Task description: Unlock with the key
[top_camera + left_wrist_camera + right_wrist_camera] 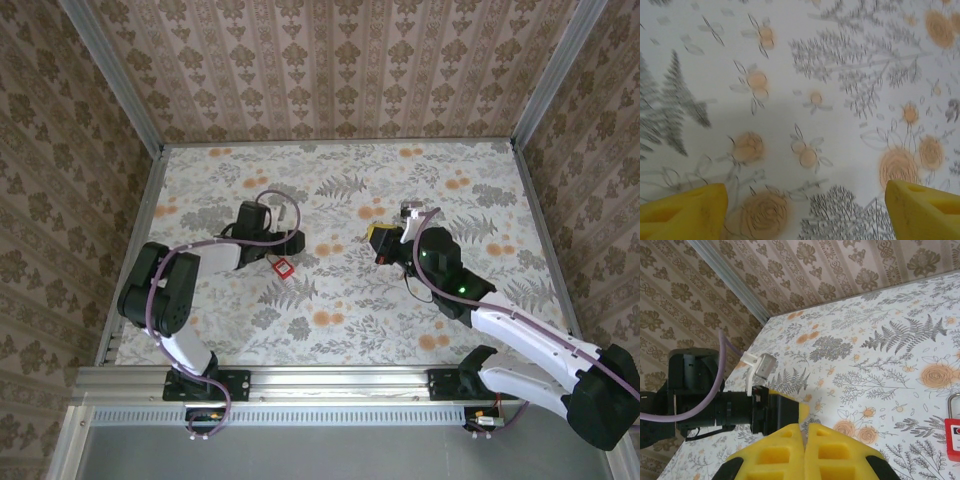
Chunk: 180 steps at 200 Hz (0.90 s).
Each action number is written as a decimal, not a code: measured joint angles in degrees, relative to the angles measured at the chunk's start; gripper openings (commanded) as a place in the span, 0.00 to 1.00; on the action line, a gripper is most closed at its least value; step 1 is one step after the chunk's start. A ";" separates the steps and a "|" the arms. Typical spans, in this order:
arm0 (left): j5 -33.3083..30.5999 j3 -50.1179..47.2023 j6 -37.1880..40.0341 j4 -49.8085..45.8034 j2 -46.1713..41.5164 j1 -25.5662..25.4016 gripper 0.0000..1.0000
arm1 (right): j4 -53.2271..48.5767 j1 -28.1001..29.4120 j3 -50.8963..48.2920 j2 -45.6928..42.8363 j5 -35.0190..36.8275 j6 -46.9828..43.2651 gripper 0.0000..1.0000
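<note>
**Top external.** The red padlock (283, 267) lies flat on the bench (400, 310), left of centre. The left hand (290, 245) is just beside it, with the padlock on the side toward the arm bases. The right hand (382, 240) sits well apart to the right, so the left arm is plainly the nearer. At this size I cannot tell which end carries the shackle.

**Left wrist.** The left hand (807, 200) has its yellow fingers (687, 210) spread wide, with bare floral bench between them and nothing gripped. My judgement is that the padlock lies just outside this frame, so the hand needs a short shift toward the bases before it can close.

**Right wrist.** The right hand (805, 440) has its fingers pressed together. I cannot tell whether a key is pinched between them. The padlock (953, 437) sits at the right edge of the frame. Its long axis runs up and down the picture, with the shackle (955, 405) pointing to the top and the red body below. The left arm (700, 405) reaches in from the left.
</note>
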 measured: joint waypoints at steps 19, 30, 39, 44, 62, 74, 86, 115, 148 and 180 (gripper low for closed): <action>-0.13 -1.40 0.20 -1.05 -0.44 -0.57 0.81 | 0.00 0.00 -0.17 -0.11 -0.02 -0.15 0.05; -0.17 -1.55 0.17 -2.14 -1.36 -0.59 0.80 | -0.17 0.00 -0.44 -0.48 -0.02 -0.31 0.05; -0.22 -1.99 0.17 -3.17 -2.36 -0.61 0.80 | -0.37 0.00 -0.63 -0.85 0.00 -0.33 0.05; -0.26 -2.27 0.17 -3.82 -3.02 -0.61 0.79 | -0.57 0.00 -0.68 -1.07 0.00 -0.35 0.05; -0.63 -3.41 0.04 -5.70 -5.38 -0.98 0.79 | -1.07 0.00 -0.79 -2.03 -0.02 -0.37 0.05; -0.61 -4.63 -0.24 -6.51 -7.28 -1.53 0.78 | -1.27 0.00 -0.85 -2.69 -0.02 -0.48 0.05; -0.70 -6.03 -0.61 -7.19 -9.11 -2.56 0.78 | -1.57 0.00 -0.90 -3.39 -0.02 -0.50 0.05; -0.61 -8.63 -2.10 -8.09 -11.96 -7.04 0.77 | -2.38 0.00 -0.90 -4.50 0.00 -0.52 0.05; -0.57 -11.96 -4.55 -10.75 -15.08 -10.03 0.77 | -3.15 0.00 -0.94 -5.31 0.00 -0.55 0.05; -4.39 -10.86 -4.61 -17.35 -18.80 -11.50 0.78 | -3.48 0.00 -1.20 -6.32 0.00 -0.76 0.05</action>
